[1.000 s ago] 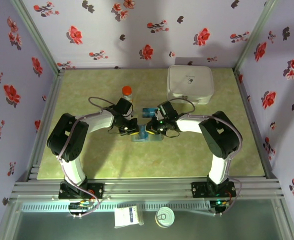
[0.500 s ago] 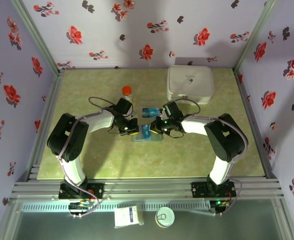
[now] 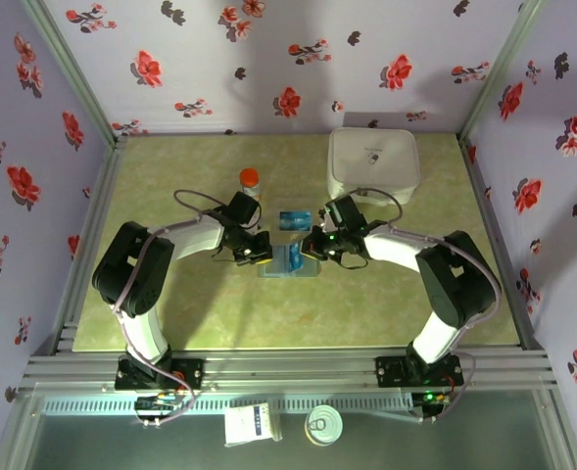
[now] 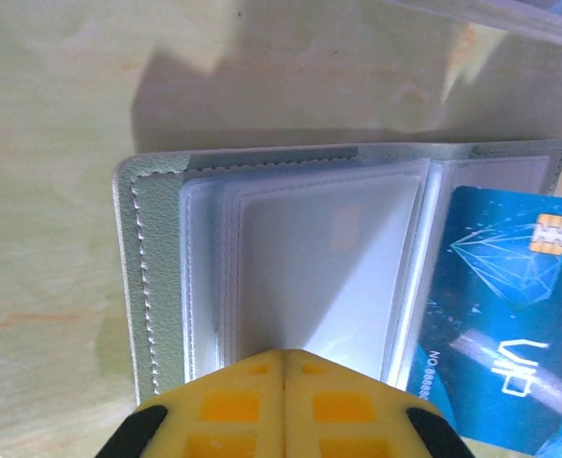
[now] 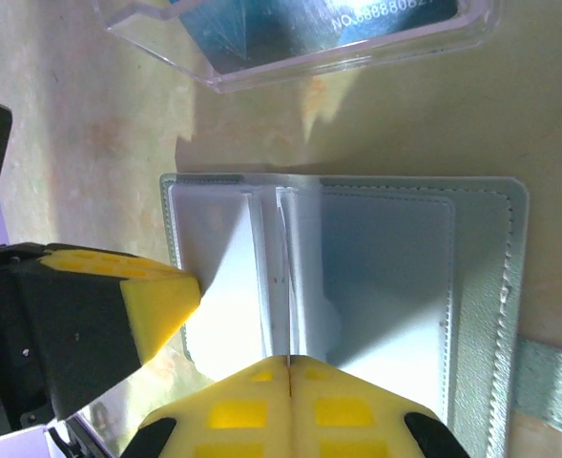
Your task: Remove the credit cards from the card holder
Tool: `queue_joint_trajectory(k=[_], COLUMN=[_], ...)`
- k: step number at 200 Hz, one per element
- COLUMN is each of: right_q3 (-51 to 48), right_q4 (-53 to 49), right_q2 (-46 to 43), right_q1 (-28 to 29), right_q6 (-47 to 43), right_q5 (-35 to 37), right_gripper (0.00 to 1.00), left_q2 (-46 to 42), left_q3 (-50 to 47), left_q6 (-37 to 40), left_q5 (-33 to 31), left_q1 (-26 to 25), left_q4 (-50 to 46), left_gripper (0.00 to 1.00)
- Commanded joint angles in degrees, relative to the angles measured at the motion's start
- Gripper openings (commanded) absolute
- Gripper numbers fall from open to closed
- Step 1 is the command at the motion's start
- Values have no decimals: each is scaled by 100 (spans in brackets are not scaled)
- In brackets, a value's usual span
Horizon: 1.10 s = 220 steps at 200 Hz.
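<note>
Flowered wallpaper (image 3: 170, 59) closes in a pale green marbled table (image 3: 170, 304). At its middle we find the flat grey-green bifold card holder (image 5: 481, 286), spread open with its clear plastic sleeves (image 4: 328, 258) fanned upward. We judge that the two hands share the work. The left hand (image 4: 282, 358), yellow pads pressed together, bears on one half as if to pin it flat. The right hand (image 5: 288, 363), pads likewise together, is raised above the sleeves. Whether the left has a sleeve leaf caught we cannot tell.

We count two cards, both blue. One blue chip card (image 4: 509, 324) shows over the holder's other half, out of its pocket; whether the right hand has hold of it we cannot say. A second blue card (image 5: 290, 24) rests inside one clear plastic tray (image 5: 142, 24) just beyond the holder, toward the far edge. One orange-capped bottle (image 3: 250, 180) and one white zip case (image 3: 372, 164) stand nearer the far edge, the case toward the far right corner.
</note>
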Motion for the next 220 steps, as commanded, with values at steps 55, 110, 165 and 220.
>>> queue_joint_trajectory(k=[55,110,165,220], right_q3=[1367,2549,3718,5458], right_q4=[-2216,-3592,-4415,-5323], right_q2=[-190,157,751,1928], right_q1=[-17,25,238,216], right_q6=[-2912,-6463,-8999,-9686], right_q5=[752,1243,1893,1800], right_gripper=[0,0,0,0], left_q2=[-569,-1078,-1382,-1554], left_q3=[48,-317,-594,-727], left_q6=[58,144,270,336], left_q5=[25,-282,-458,-596], left_q1=[126,374,505,635], left_q4=[-120,-294,-506,-620], left_gripper=[22,28,32,32])
